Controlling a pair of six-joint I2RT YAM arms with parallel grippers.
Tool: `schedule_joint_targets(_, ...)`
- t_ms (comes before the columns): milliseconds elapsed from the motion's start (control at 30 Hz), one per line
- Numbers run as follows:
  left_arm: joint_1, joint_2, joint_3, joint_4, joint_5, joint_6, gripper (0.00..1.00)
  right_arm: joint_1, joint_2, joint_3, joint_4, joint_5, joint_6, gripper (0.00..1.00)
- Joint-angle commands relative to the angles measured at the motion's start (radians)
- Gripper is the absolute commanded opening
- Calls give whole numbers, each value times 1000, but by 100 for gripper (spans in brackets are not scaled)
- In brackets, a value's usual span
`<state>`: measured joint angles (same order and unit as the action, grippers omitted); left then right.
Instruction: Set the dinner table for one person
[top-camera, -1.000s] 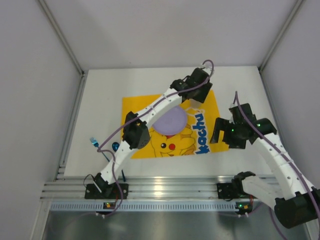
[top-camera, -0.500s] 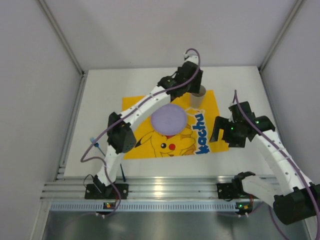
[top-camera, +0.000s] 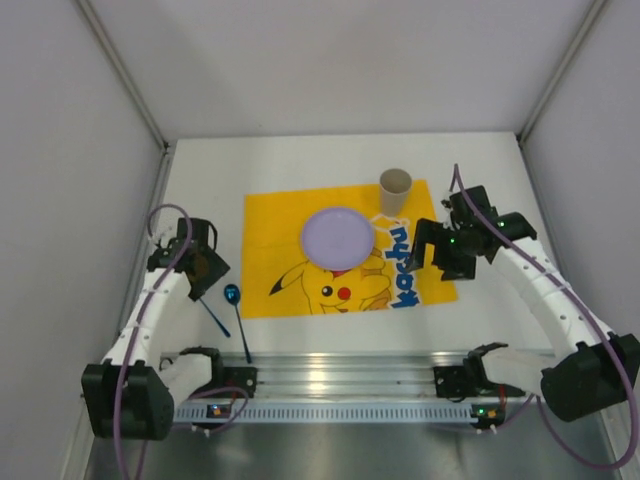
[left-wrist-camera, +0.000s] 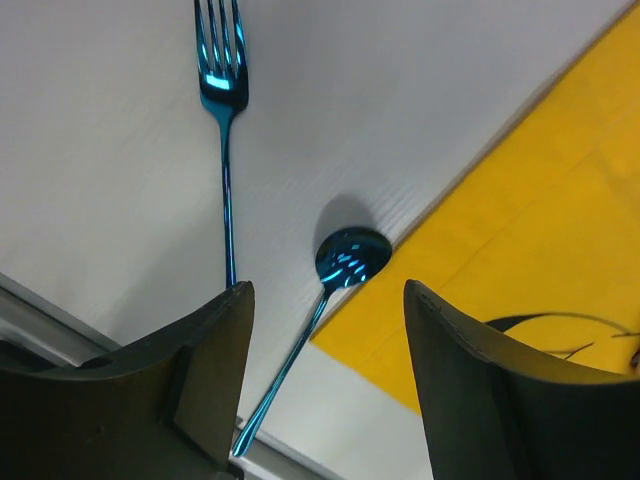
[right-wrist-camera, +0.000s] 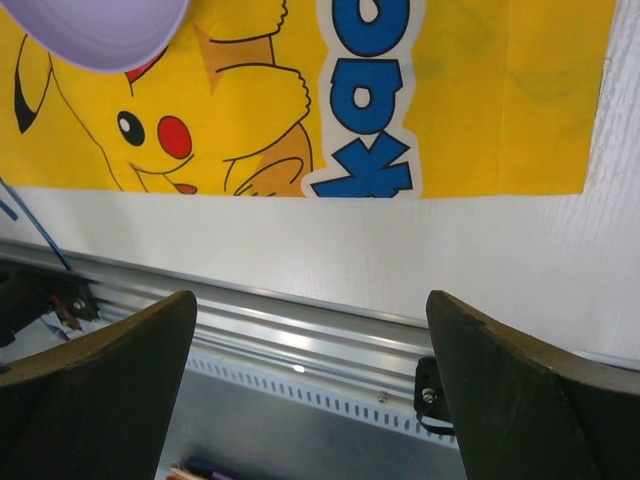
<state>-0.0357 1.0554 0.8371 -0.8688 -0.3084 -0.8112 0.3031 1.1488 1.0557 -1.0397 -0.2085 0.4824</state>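
Left gripper (top-camera: 200, 265): partly open, with nothing held between the fingers; it is hung over the left part of the bench, just left of the mat
Left gripper, wrist view (left-wrist-camera: 328, 330): the spoon bowl is framed between the two dark fingers, and the fork is seen off to the left
Right gripper (top-camera: 440, 250): spread wide and empty, and poised over the right edge of the mat
Right gripper, wrist view (right-wrist-camera: 310, 310): the blue lettering, the near edge of the mat, a strip of bare bench and the rail are seen beneath it
Bench (top-camera: 220, 170): white and plain; it fills the floor of the enclosure, and everything else is carried on it
Mat (top-camera: 270, 220): yellow, printed with a Pikachu figure, and laid flat at the middle of the bench
Plate (top-camera: 338, 237): lilac and round, set on the far middle of the mat
Cup (top-camera: 395, 188): beige and upright, placed at the mat's far edge, near the plate on its far right but apart from it
Spoon (top-camera: 236, 305) (left-wrist-camera: 350, 258): blue, laid on bare bench just beside the mat's left edge, with the handle pointed toward the rail
Fork (top-camera: 212, 312) (left-wrist-camera: 226, 170): blue, laid left of the spoon, with the tines pointed away from the rail
Rail (top-camera: 330, 375): aluminium, run along the near edge of the bench
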Motion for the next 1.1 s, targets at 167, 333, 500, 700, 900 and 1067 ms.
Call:
schedule_joint_targets(167, -7, -63, -193, 11, 281, -59, 61, 42, 29, 69, 26, -8, -22, 100)
schedule_joint_targets(333, -147, 1, -188, 24, 239, -135, 53, 42, 12, 40, 26, -15, -24, 100)
schedule_joint_targets(500, -300, 75, -197, 24, 123, -233, 48, 42, -4, 26, 15, -8, -27, 100)
schedule_joint_targets(700, -309, 71, -256, 25, 72, -272, 43, 42, -26, 29, -16, 12, -42, 100)
schedule_joint_targets(900, -311, 3, -245, -12, -26, -324, 47, 44, -46, 9, -36, 31, -53, 100)
schedule_joint_targets(1067, -308, 70, -266, 16, -49, -325, 45, 42, -44, -8, -37, 32, -59, 100)
